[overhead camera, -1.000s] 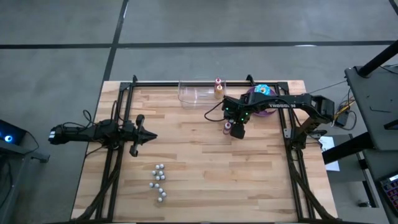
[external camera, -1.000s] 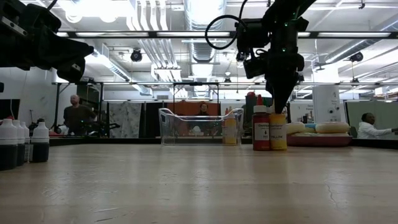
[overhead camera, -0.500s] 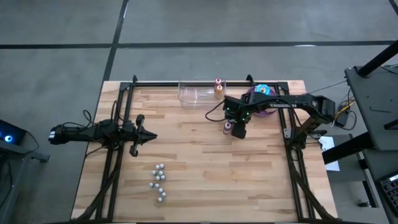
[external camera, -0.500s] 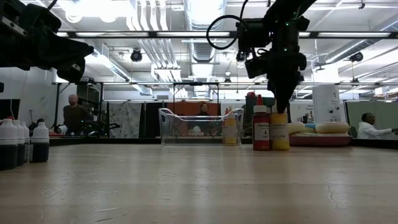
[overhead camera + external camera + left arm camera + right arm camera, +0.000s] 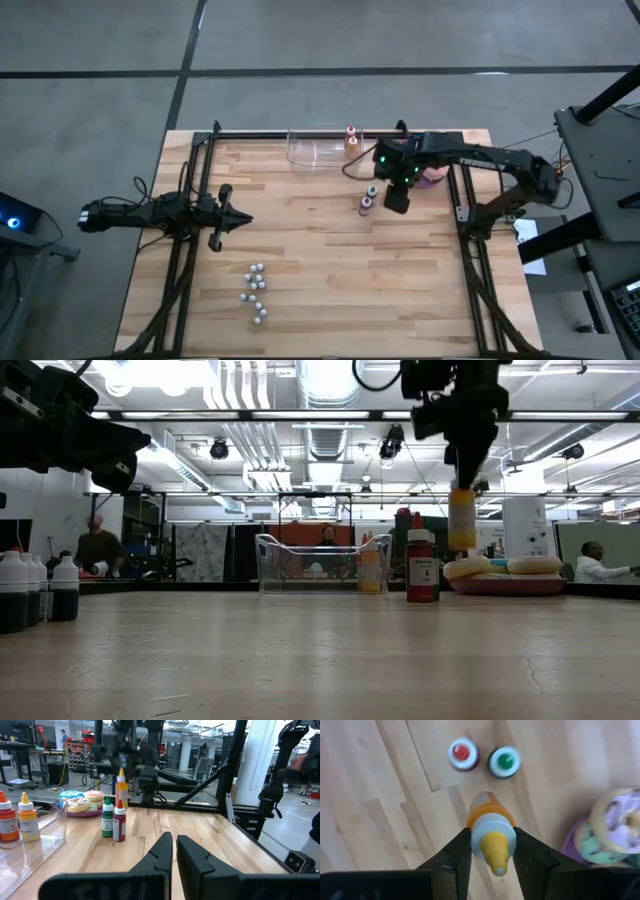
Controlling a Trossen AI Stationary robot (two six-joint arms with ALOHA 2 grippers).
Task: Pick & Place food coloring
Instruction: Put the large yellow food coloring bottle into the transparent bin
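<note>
My right gripper [image 5: 461, 485] hangs above the table's far right part, shut on a yellow food coloring bottle [image 5: 461, 520] with an orange-yellow cap [image 5: 492, 837]. A red bottle [image 5: 462, 754] and a green bottle [image 5: 504, 761] stand upright on the wood just below and beside it; the left wrist view shows them as the green bottle [image 5: 107, 817] and the red bottle [image 5: 119, 822]. Another bottle [image 5: 351, 140] stands at the clear container [image 5: 318, 150]. My left gripper [image 5: 225, 218] waits shut at the table's left side. My right gripper pinches the yellow bottle at its white collar [image 5: 479, 834], just under the cap tip, between the two fingers [image 5: 452, 857]. The fingers come from above, pointing down. The bottle hangs upright below them, its base [image 5: 461, 546] lifted clear of the table.
A plate of frosted doughnuts [image 5: 505, 572] sits on the table just right of the bottles. The clear container [image 5: 322, 565] stands at the far edge. Small white-capped bottles stand near the near edge. Dark white-capped bottles [image 5: 30, 595] show at the low view's left.
My right gripper has risen with the yellow bottle, which stood on the table beside the red one and now hangs clear above it. The gripper has also shifted slightly toward the table's right and far edge. The red and green bottles have stayed put.
</note>
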